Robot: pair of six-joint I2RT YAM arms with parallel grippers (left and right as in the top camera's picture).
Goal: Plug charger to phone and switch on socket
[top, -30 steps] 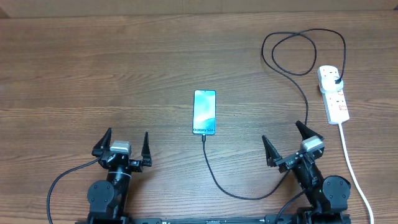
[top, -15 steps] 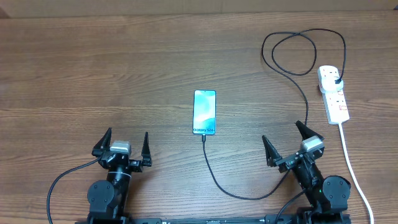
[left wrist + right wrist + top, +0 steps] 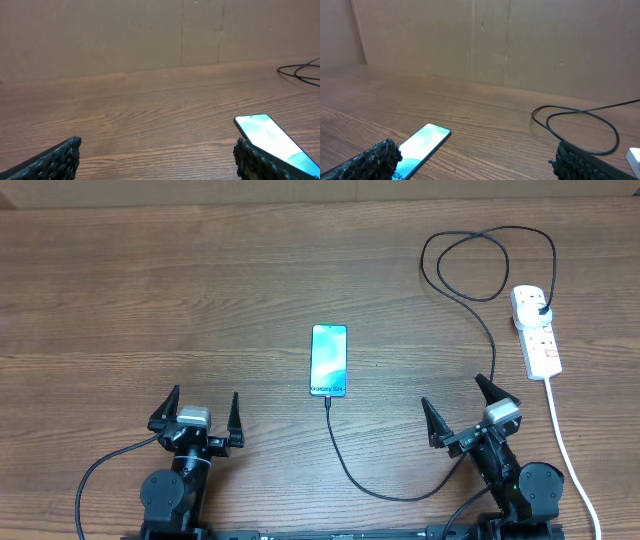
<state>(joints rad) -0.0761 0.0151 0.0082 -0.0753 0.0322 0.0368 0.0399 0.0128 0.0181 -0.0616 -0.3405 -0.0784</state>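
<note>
The phone lies flat mid-table, teal screen up; it also shows in the left wrist view and the right wrist view. The black charger cable has its tip at the phone's near edge, curves right behind my right gripper, loops at the back, and its black plug sits in the white socket at far right. My left gripper is open and empty, left of and nearer than the phone. My right gripper is open and empty, between phone and socket.
The socket's thick white cord runs along the right side toward the front edge. A brown cardboard wall stands along the table's far edge. The wooden table fills the view.
</note>
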